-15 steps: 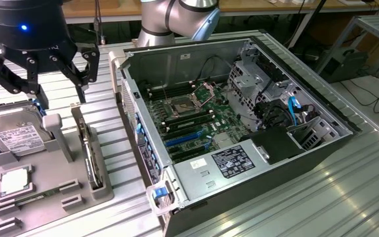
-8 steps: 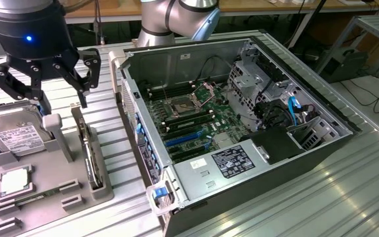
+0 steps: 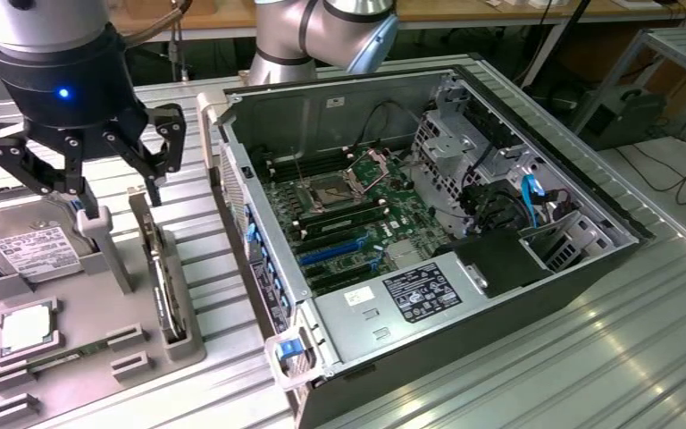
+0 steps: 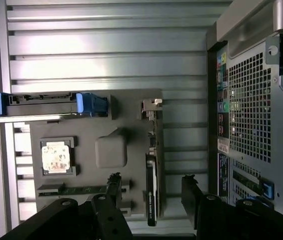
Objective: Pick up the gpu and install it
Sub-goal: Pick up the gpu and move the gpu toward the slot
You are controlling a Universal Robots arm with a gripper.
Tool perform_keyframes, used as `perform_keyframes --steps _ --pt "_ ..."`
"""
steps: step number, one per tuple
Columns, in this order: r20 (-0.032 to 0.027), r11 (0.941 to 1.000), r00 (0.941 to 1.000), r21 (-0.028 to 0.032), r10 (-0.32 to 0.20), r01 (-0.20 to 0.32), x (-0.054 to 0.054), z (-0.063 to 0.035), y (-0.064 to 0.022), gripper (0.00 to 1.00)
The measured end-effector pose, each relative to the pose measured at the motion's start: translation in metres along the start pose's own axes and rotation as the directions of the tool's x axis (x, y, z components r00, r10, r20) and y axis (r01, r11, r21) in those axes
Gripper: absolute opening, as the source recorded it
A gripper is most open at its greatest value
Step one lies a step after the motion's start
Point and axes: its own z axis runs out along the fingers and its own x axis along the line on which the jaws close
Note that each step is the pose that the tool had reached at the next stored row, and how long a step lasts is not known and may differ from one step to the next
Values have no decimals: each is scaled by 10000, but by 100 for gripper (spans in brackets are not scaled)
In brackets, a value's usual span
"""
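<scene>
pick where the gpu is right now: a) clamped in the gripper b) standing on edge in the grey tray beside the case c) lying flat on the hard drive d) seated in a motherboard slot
b: the gpu stands on edge in a slot of the grey tray, with the open gripper above it and its fingers clear of the card.
</scene>
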Motion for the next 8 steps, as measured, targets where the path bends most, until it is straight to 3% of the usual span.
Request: perform_keyframes --steps 8 --pt "0 10000 10000 13 -12 12 -2 127 -2 60"
